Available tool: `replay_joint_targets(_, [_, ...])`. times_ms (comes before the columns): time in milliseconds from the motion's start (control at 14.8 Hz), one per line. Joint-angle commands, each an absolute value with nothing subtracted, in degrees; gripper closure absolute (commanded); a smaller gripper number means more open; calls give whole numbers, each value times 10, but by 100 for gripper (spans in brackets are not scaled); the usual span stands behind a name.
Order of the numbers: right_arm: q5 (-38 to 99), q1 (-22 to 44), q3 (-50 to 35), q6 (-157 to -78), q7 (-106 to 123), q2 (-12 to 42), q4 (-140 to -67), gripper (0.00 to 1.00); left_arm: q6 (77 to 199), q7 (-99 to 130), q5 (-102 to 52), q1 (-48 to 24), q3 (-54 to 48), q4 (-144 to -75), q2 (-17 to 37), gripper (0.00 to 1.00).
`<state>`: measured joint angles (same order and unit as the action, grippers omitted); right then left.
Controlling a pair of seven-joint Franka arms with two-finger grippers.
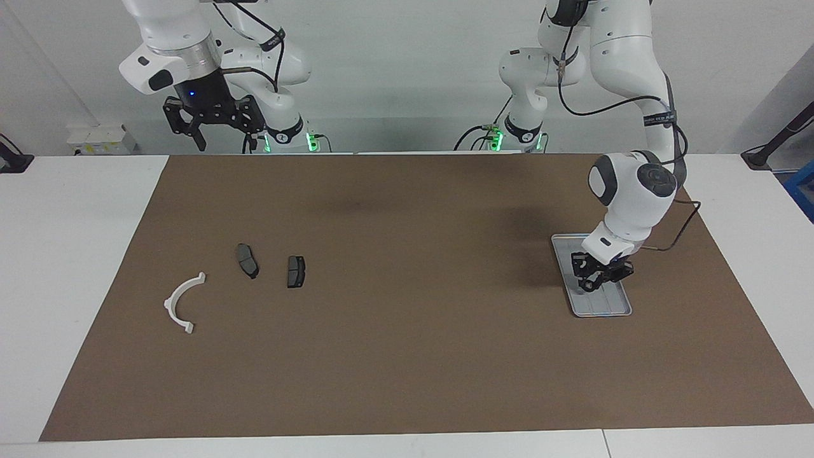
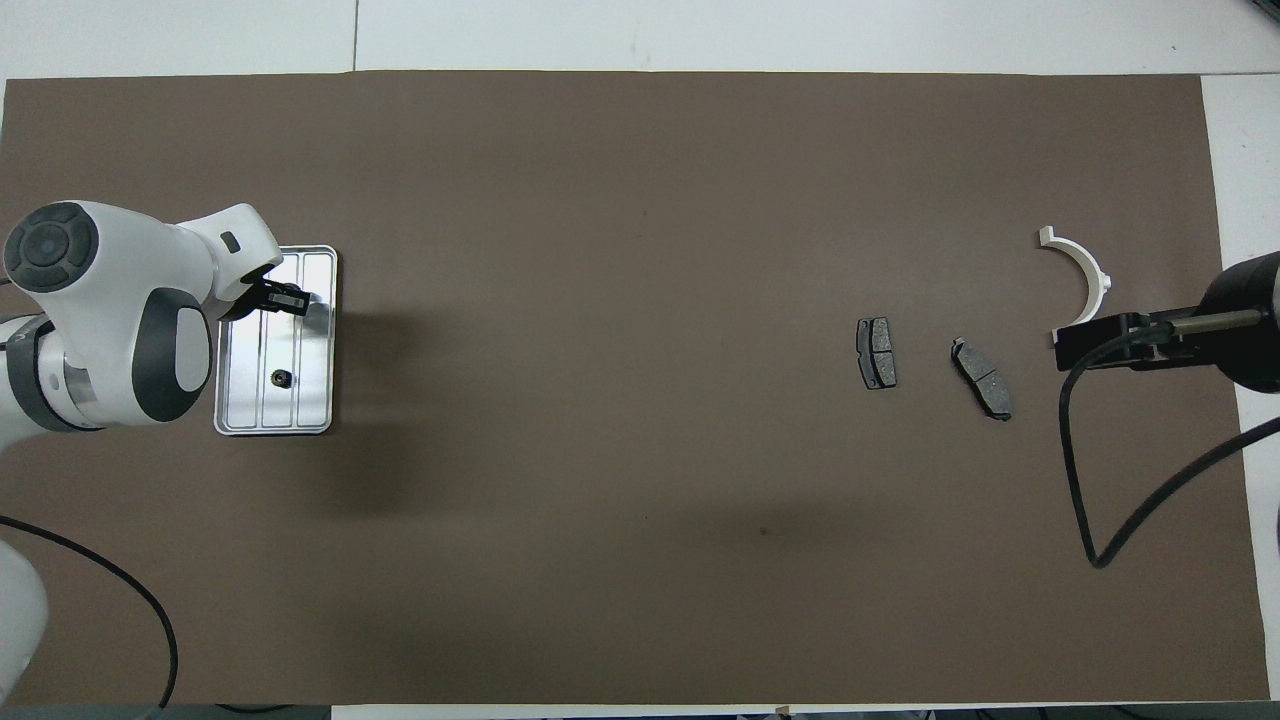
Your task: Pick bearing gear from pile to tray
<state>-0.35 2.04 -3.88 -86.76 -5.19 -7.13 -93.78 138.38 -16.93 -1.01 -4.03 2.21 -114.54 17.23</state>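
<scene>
While the left claw (image 1: 594,280) hangs low over the tray (image 1: 622,310), a small black round piece (image 2: 282,377) lies on the tray's ribbed floor, alone in the part of the tray nearer to the robots. That piece shows only in the overhead view; in the facing view the left arm's wrist covers that part of the tray. From the overhead view the left claw (image 2: 300,301) sits above the tray's farther half, apart from the round piece, and nothing shows between its fingers; whether they stand apart or together I cannot tell.

Taking the tray (image 2: 225,428) as landmark, it rests on the brown mat (image 1: 407,356) at the left arm's end of the tabletop (image 1: 76,254). Well apart from the tray, toward the right arm's end, lie 2 dark grey brake pads: 1 pad (image 1: 296,271) closer to the tray, and the second pad (image 1: 247,261) just beside it. Farther still from the tray, the white half-ring bracket (image 1: 182,301) lies flat on the mat, a little farther from the robots than the pads.

The right claw (image 1: 213,124) waits raised high at the right arm's end, well away from the tray, with its fingers spread apart and nothing between them.
</scene>
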Motion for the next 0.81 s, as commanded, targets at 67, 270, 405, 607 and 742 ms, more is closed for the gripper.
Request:
replay_joint_targets(67, [12,18,-39,-861,-53,-76,-936,0,1407,-188,2,-25,17,-1152,175,100])
replay_joint_targets(270, [11,19,-39,-860,-53,-76,-936,0,1408,-198,2,-19,17,-1152,178,100])
replay_joint_targets(405, [11,17,-38,-861,-53,-76,-936,0,1410,-197,2,-21,17,-1153,178,100])
replay_joint_targets(607, [12,15,-38,-860,-53,-76,-936,0,1432,-196,2,-24,16,-1172,179,100])
replay_joint_targets(742, [11,15,-38,-860,-53,-76,-936,0,1433,-197,2,-25,16,-1179,178,100])
